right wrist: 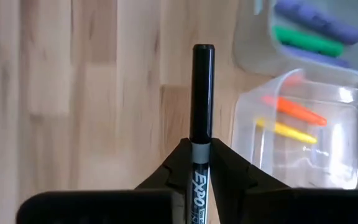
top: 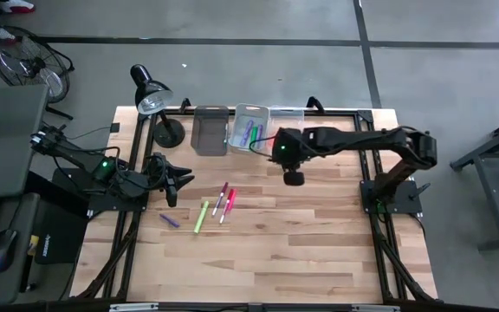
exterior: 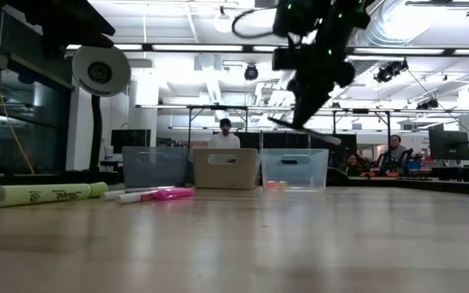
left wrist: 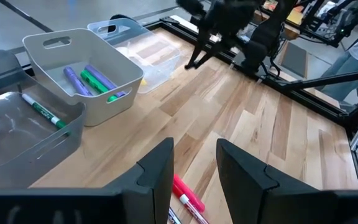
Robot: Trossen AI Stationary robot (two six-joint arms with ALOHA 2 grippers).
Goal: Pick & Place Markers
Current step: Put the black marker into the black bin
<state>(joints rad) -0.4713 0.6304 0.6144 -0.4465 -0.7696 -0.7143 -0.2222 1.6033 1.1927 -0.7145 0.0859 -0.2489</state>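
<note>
My right gripper (right wrist: 201,151) is shut on a black-and-white marker (right wrist: 202,93) and hangs above the table (top: 319,243) just in front of the bins; in the low view the marker (exterior: 308,130) shows high over the wood. Loose markers lie mid-table on their sides: a lime highlighter (top: 201,216), pink and red ones (top: 225,201) and a purple one (top: 170,220). My left gripper (left wrist: 194,168) waits open at the table's left, above bare wood. My right gripper pinches the marker's pale barrel (right wrist: 201,163) just behind the black cap, between its two fingers. The fingers come slanting down from above and lie across the marker. The marker is lifted clear of the table and sits a little tilted, nearly level.
Three bins stand in a row at the far edge: a dark grey one (top: 210,128) with a green marker, a light one (top: 251,128) with purple and green markers, a clear one (right wrist: 303,124) with orange and yellow markers. A desk lamp (top: 152,97) stands far left.
</note>
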